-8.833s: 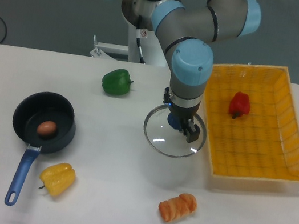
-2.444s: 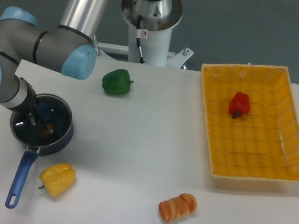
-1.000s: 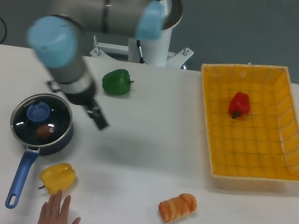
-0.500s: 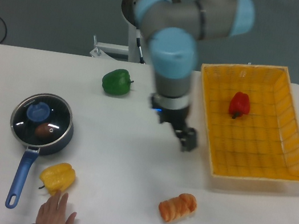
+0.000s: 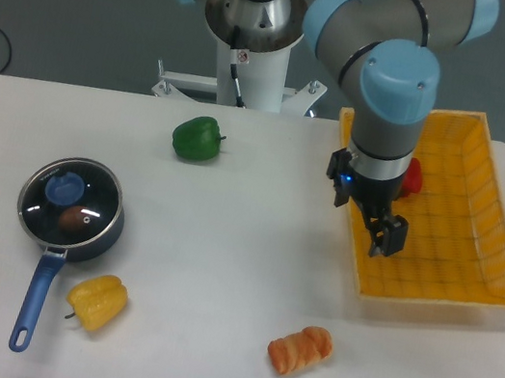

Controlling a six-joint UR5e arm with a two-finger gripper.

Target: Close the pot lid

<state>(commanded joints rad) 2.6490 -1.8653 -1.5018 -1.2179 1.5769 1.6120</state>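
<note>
Small round dark navy saucepan w/ long blue handle (image 5: 68, 216) sits on white table (image 5: 223, 243) at left, handle pointing toward near edge. Round clear glass lid w/ thin metal rim + small blue knob (image 5: 66, 188) lies flat on top of pot, rim lined up w/ pot rim, knob off-centre toward far left; brown egg (image 5: 77, 220) visible through glass inside. Black two-finger gripper (image 5: 386, 239) is well apart at right, over left wall of orange mesh basket (image 5: 482, 220), holding nothing; finger gap can't tell from this angle. Red bell pepper (image 5: 412, 176) in basket, partly hidden behind wrist. Green bell pepper (image 5: 197, 137) far centre-left, yellow bell pepper (image 5: 97, 302) just right of handle, croissant (image 5: 300, 349) near centre.
</note>
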